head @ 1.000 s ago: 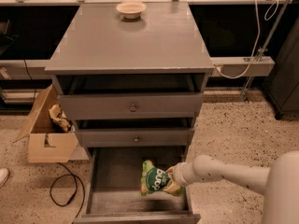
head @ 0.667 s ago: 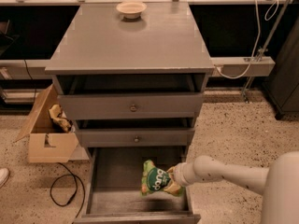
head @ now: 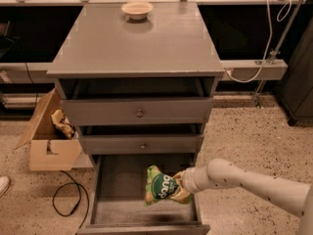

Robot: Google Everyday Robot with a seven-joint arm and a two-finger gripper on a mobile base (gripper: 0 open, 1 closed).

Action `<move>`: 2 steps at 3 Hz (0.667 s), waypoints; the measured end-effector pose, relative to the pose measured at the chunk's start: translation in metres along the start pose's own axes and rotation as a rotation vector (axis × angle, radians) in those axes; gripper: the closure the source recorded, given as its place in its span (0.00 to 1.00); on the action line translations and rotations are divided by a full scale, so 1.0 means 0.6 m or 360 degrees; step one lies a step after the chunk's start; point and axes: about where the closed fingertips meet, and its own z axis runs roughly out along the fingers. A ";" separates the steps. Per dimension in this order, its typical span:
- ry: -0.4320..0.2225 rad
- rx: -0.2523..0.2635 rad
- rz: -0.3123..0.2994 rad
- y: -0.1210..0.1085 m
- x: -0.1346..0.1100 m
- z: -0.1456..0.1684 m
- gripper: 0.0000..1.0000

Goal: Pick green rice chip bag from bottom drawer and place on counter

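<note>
The gripper (head: 179,182), fingers clamped on the right edge of the crinkly green rice chip bag (head: 160,188), holds it tilted over the flat grey floor of the bottom drawer (head: 117,192), well below the smooth counter (head: 137,45).

gripper (head: 180,181): pale smooth casing, clamped on the bag above the drawer floor
green rice chip bag (head: 161,188): crinkly, glossy film
bottom drawer (head: 116,179): matt grey wood, below the gripper
counter (head: 137,48): smooth grey wood, worn edges
</note>
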 end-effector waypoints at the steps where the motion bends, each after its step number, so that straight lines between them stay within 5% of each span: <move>1: 0.0002 -0.0013 -0.0084 0.006 -0.085 -0.049 1.00; 2: 0.0049 -0.0029 -0.0053 0.020 -0.185 -0.113 1.00</move>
